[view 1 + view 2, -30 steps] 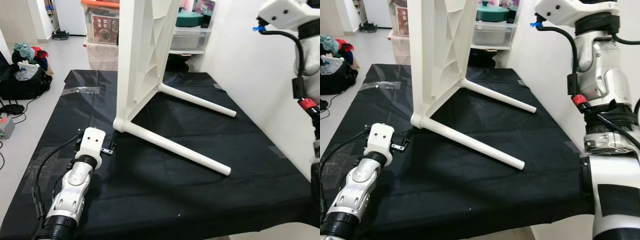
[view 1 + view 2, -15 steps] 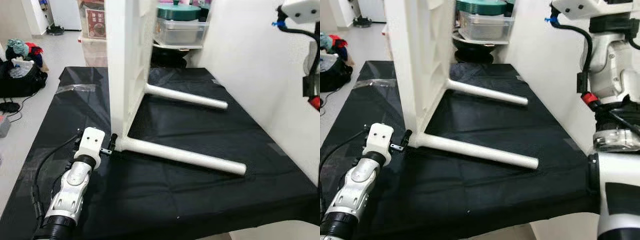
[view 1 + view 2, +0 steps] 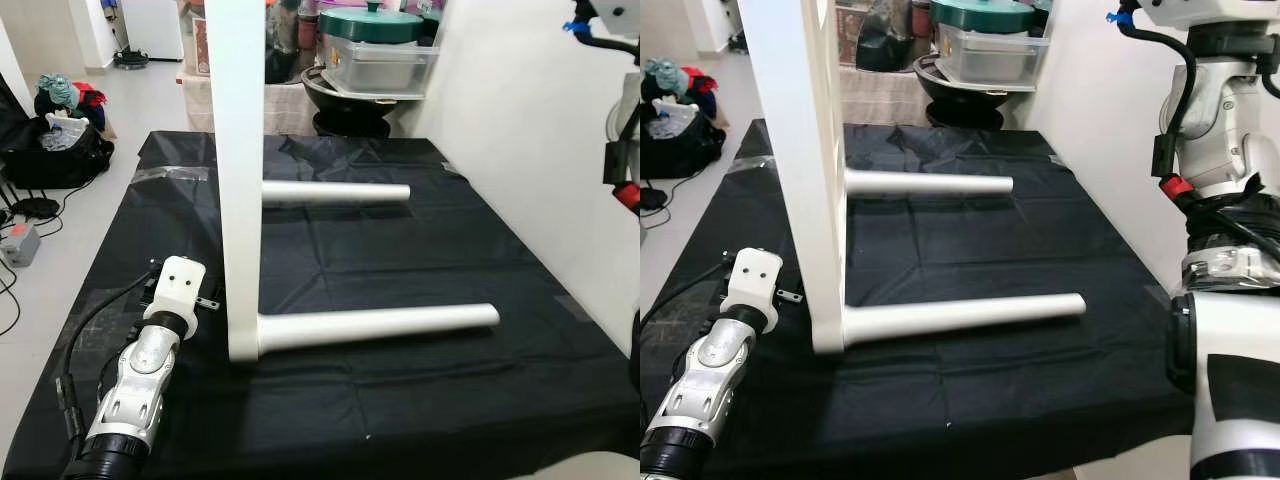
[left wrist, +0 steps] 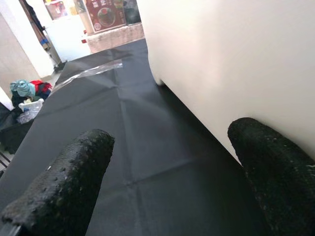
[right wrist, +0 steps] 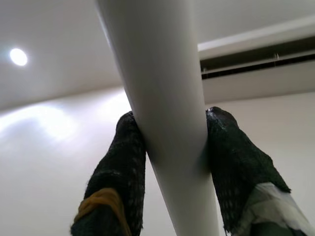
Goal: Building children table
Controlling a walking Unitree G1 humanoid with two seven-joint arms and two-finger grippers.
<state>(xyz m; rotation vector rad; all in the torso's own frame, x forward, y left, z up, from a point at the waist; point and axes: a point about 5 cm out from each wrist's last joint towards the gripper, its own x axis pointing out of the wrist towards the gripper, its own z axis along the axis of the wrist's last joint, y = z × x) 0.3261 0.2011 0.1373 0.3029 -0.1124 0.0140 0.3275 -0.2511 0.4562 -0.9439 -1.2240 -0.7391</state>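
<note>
The white children's table (image 3: 238,180) now stands edge-on on the black cloth (image 3: 400,380), swung round from its earlier slant so its two lower legs (image 3: 375,326) lie level, as the right gripper (image 5: 172,147) clamps an upper leg (image 5: 162,98) while the left gripper (image 4: 167,177) waits spread beside the tabletop.

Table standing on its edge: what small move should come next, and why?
Probably tip the white table over onto its legs. The right gripper grips an upper leg, the left gripper hangs open beside the tabletop, and two lower legs lie along the black cloth.
</note>
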